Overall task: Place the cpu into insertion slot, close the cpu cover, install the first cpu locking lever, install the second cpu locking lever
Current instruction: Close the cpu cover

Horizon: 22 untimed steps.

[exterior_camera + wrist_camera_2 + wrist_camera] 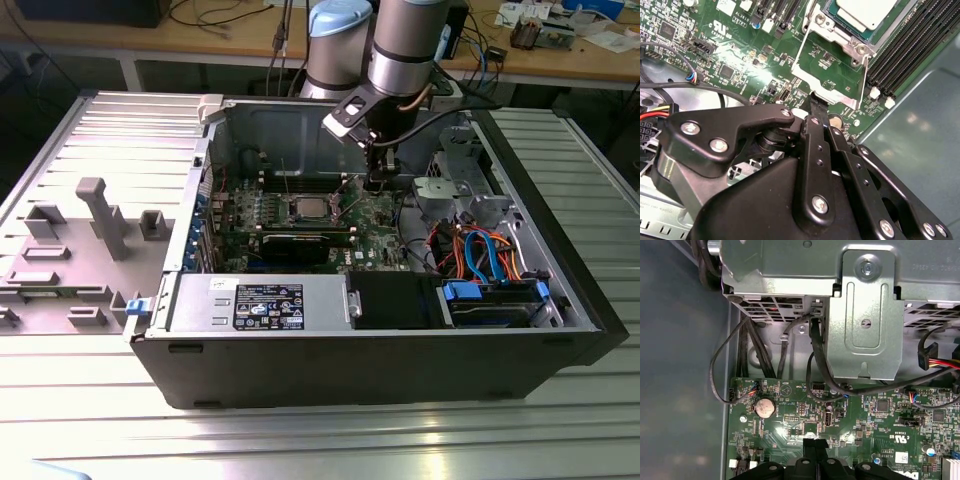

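Note:
The cpu [865,11] lies flat in the insertion slot [840,37] on the green board; the exterior view shows the cpu [308,208] in the middle of the open case. The silver cpu cover [840,98] stands swung open, with the board showing through its window. Thin wire locking levers [801,47] run along its two sides, unlatched. My gripper [815,102] is shut, and its black tip rests at the cover's free edge. From the exterior view, the gripper [380,183] hangs just to that view's right of the socket. The shut fingertips [810,444] point at the board.
A grey metal drive cage [865,315] with black cables [747,350] stands close behind the gripper. A coin battery [765,406] sits on the board, and black memory slots [910,55] flank the socket. The power supply [265,305] and a grey side panel [90,220] lie nearer.

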Motion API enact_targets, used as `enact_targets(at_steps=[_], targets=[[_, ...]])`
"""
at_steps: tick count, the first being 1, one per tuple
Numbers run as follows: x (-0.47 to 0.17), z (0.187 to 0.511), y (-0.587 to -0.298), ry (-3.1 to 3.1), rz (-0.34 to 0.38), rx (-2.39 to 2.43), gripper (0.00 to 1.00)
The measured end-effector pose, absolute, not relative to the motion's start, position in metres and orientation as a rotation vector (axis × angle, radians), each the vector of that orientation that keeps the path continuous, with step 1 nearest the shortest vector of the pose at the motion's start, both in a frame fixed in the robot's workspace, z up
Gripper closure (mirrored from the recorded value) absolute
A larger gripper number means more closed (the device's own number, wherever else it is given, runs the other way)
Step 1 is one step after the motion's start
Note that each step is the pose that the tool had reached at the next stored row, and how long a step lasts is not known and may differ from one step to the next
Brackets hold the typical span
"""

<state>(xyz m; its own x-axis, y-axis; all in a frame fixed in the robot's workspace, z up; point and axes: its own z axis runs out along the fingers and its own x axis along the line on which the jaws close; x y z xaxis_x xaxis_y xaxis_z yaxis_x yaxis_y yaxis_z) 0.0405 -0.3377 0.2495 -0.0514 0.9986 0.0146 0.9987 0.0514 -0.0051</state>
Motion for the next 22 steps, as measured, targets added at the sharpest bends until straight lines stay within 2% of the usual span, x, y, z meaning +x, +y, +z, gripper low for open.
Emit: enact_targets(at_steps=[22], targets=[[0.031,0.2492,-0.3377,-2.268,-0.01,-2.154,0.89]])
